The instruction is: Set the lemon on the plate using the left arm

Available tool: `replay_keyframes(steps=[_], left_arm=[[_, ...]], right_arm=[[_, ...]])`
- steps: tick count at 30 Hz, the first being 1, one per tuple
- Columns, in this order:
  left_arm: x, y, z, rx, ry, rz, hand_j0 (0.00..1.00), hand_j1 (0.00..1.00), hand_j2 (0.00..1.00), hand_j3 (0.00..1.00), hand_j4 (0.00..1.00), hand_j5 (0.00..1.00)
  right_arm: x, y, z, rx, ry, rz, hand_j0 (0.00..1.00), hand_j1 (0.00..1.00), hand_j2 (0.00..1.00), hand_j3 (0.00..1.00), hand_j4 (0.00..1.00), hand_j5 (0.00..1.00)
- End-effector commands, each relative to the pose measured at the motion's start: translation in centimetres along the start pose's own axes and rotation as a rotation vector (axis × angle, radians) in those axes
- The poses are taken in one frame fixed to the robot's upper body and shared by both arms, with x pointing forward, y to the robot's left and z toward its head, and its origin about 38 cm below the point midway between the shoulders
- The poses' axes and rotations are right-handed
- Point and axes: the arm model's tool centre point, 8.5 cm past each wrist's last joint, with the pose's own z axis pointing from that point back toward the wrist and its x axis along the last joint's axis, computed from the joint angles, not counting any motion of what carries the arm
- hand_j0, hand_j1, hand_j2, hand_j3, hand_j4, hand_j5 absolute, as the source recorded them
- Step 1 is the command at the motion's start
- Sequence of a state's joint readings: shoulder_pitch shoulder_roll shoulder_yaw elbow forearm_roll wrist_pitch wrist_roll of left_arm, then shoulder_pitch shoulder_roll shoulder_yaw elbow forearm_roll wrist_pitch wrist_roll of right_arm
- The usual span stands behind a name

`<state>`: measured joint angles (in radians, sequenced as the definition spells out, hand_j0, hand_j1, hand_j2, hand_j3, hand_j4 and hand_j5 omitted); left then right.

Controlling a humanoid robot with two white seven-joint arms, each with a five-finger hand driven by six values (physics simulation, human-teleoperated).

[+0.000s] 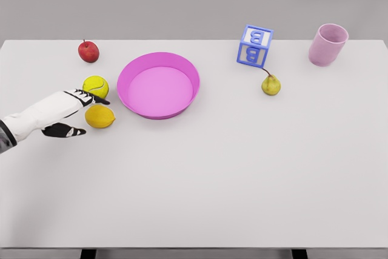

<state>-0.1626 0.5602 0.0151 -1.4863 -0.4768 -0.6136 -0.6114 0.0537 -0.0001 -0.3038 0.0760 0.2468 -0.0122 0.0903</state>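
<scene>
Head view, read from left to right. The left hand (73, 112) is reaching in from the left edge with its fingers spread and nothing between them: the upper fingers are extending over the gap between the tennis ball (96, 86) and the lemon (99, 116), while the dark thumb is lying low on the table just left of the lemon. The lemon is sitting on the table (212, 180), just below the tennis ball and just left of the pink plate (158, 85); contact between hand and lemon cannot be confirmed. A red apple (88, 51) is resting farther back. The principal risk is arising from crowding: closing fingers are likely to nudge the tennis ball, or to trap it together with the lemon. A second risk is that the rounded lemon is squeezed off-centre and is rolling away toward the plate's wall. A low carry could also be clipping the raised rim. To the right, the letter block (254, 45), pear (270, 84) and pink cup (328, 44) are standing well apart. The right hand is not appearing.
</scene>
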Motion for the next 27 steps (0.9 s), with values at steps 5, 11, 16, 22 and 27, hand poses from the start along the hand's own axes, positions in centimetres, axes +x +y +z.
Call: replay_keyframes(steps=[5, 11, 16, 22, 27], left_arm=[[0.0, -0.4, -0.3, 0.007, -0.001, 0.024, 0.85, 0.85, 0.85, 0.85, 0.85, 0.85], [-0.2, -0.7, -0.6, 0.008, 0.001, 0.038, 0.85, 0.85, 0.85, 0.85, 0.85, 0.85], [-0.4, -1.0, -0.7, 0.006, 0.007, 0.049, 0.85, 0.85, 0.85, 0.85, 0.85, 0.85], [-0.4, -1.0, -1.0, 0.011, 0.005, 0.053, 0.85, 0.85, 0.85, 0.85, 0.85, 0.85], [-0.2, -1.0, -1.4, 0.018, -0.001, 0.056, 0.84, 0.84, 0.84, 0.84, 0.84, 0.84]], right_arm=[[0.0, 0.0, 0.0, 0.0, 0.001, 0.0, 1.0, 1.0, 1.0, 1.0, 1.0, 1.0], [0.0, 0.0, 0.0, 0.0, 0.001, 0.0, 1.0, 1.0, 1.0, 1.0, 1.0, 1.0], [0.0, 0.0, 0.0, 0.0, 0.001, 0.0, 1.0, 1.0, 1.0, 1.0, 1.0, 1.0], [0.0, 0.0, 0.0, 0.0, 0.001, 0.0, 1.0, 1.0, 1.0, 1.0, 1.0, 1.0], [0.0, 0.0, 0.0, 0.0, 0.001, 0.0, 1.0, 1.0, 1.0, 1.0, 1.0, 1.0]])
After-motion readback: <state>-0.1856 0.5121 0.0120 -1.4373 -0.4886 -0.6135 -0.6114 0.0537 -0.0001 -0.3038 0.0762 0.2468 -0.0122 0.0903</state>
